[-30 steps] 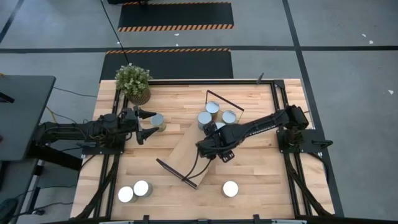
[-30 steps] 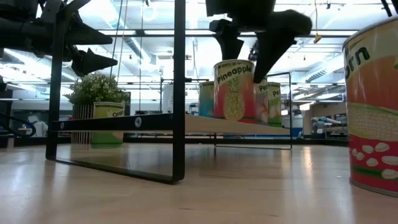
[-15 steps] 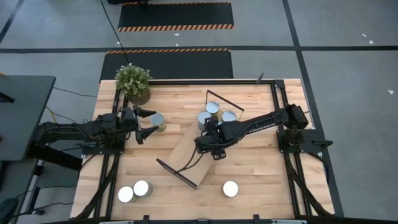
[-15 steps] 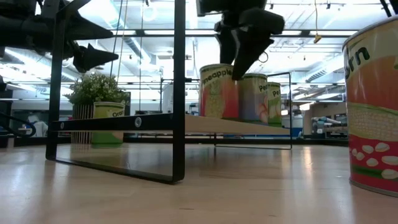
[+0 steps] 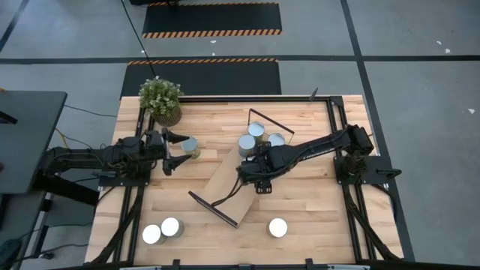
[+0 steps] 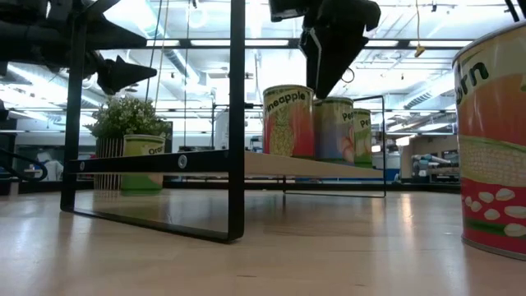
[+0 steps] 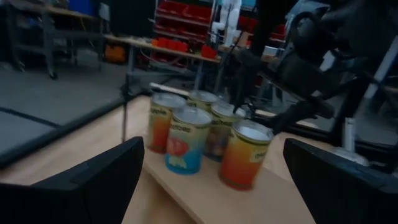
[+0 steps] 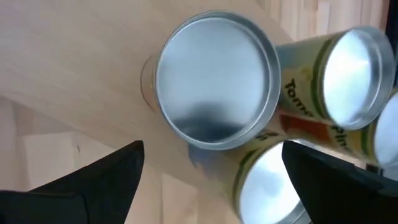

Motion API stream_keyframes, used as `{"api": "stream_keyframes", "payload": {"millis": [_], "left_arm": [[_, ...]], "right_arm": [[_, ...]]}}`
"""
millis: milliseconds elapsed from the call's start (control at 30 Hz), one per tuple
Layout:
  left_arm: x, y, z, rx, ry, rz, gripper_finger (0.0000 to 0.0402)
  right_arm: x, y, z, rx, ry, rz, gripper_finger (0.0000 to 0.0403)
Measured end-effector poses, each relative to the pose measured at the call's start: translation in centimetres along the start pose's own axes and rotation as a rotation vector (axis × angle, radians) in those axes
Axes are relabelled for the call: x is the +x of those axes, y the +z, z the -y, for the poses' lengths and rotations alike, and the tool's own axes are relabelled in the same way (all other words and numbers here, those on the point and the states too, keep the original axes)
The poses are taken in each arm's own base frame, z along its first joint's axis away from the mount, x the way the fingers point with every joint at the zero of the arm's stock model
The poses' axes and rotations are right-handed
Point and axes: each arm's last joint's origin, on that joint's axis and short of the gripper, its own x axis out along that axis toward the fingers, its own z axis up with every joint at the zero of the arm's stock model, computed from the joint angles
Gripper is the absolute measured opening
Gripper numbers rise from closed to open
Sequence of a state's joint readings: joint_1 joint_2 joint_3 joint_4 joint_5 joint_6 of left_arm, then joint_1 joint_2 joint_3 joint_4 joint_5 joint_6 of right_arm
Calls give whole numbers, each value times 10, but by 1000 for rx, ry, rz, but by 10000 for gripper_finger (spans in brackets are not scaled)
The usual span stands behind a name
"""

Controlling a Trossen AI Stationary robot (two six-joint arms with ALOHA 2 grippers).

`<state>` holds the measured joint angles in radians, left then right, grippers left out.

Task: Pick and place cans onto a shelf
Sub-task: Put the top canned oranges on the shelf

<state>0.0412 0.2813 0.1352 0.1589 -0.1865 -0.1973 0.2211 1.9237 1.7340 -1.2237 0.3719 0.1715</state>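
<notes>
The shelf, a light-wood board with black wire ends, lies slantwise at mid-table. Several cans stand on its far end. A pineapple can stands nearest the gripper. In the high view my right arm hides it. My right gripper is open and hovers just above that can's silver top, touching nothing. My left gripper is open at the table's left. An orange-labelled can stands on the table just beyond its fingertips, apart from them.
A potted plant stands at the far left corner. Two cans stand near the front left edge and one at the front right, the corn can close to the low camera. Black rails run along both table sides.
My right gripper has shifted the pineapple can a little along the shelf toward the other cans. It is still open and hovers just above the can's top. The can now stands upright on the board. My left arm has kept still.
</notes>
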Motion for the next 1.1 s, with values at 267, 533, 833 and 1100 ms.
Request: {"api": "stream_keyframes", "payload": {"millis": [267, 533, 833, 1100], "left_arm": [[0, 3, -3, 127, 103, 36, 392], [-1, 9, -2, 290, 107, 97, 392], [-1, 12, -1, 358, 107, 119, 392], [-1, 15, 0, 378, 108, 146, 392]], "right_arm": [[-8, 7, 14, -113, 84, 102, 388], [-8, 9, 37, -102, 108, 131, 388], [0, 22, 70, -125, 72, 243, 388], [0, 25, 108, -135, 140, 301, 388]]}}
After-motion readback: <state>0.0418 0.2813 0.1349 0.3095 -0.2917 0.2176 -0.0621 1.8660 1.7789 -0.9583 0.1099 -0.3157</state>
